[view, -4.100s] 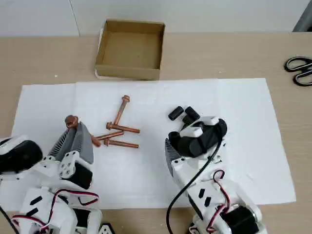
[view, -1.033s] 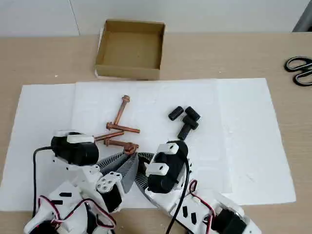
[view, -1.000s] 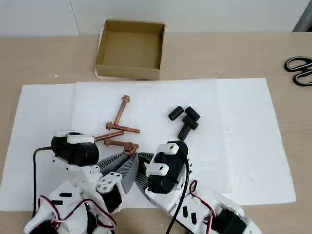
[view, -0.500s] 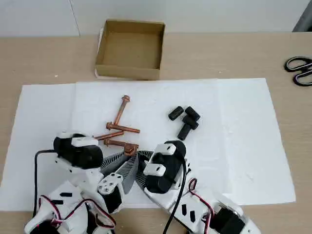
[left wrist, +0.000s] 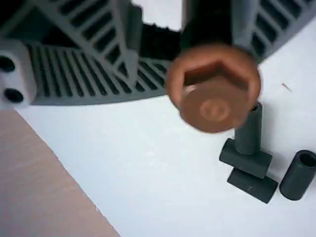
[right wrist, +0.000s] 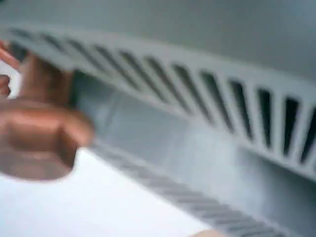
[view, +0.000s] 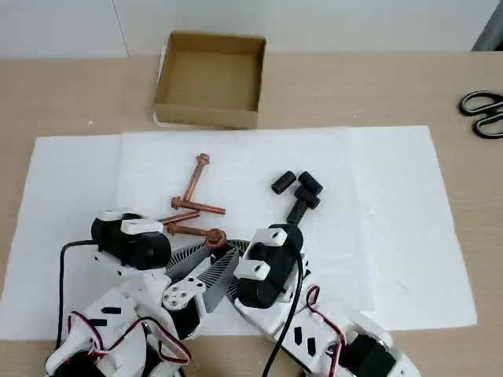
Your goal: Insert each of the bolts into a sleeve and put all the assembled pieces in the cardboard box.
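Left gripper (view: 206, 250) open around bolt (view: 215, 238) near paper's (view: 393, 236) front edge, left of middle. Four loose bolts (view: 198, 206) lie just behind it, mid-paper. Box (view: 208, 116) open on tabletop (view: 78, 94), just past paper's far edge. Right gripper (view: 228, 271) just beside left one, close to bolt; cannot tell whether gripping. Four sleeves (view: 284, 183) clustered at paper's centre. Scissors (view: 481, 111) at tabletop's right edge.

L gripper (view: 218, 250) low, jaws open around bolt (left wrist: 213, 86); R gripper (view: 234, 271) tip-to-tip w/ it, both arms angled inward.
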Tool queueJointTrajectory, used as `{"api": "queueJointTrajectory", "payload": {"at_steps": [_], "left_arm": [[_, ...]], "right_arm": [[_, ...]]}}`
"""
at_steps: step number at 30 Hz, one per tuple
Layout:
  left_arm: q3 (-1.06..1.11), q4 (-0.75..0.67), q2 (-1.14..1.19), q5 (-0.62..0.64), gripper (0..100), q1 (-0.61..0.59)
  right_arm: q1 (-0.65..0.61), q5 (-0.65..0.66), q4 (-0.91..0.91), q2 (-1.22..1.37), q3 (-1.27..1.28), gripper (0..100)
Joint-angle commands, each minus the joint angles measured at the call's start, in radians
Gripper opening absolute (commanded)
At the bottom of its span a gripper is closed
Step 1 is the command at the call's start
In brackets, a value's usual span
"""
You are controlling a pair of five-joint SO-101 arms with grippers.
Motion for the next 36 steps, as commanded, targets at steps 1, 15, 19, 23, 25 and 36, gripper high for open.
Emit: {"api": "queueJointTrajectory", "payload": {"at_steps": [1,15,19,23,25,36], "left_arm": [[0.021,-0.003,0.009,0.003,13,0.0],[0.039,0.017,0.023,-0.091,13,-0.1],[0.002,-0.003,0.074,-0.08,13,-0.1],[-0.067,-0.048,0.147,-0.06,13,-0.1],[-0.099,-0.057,0.192,-0.06,13,-0.101],[-0.269,-0.086,0.373,-0.005,20,-0.101]], "right_arm": [[0.007,0.008,-0.056,-0.012,-0.002,0.2],[0.008,0.006,-0.059,-0.012,0.009,0.2],[0.008,0.006,-0.058,-0.012,0.009,0.2],[0.008,0.006,-0.058,-0.012,0.012,0.2],[0.008,0.005,-0.058,-0.012,0.012,0.2],[0.008,0.005,-0.056,-0.012,0.014,0.2]]}}
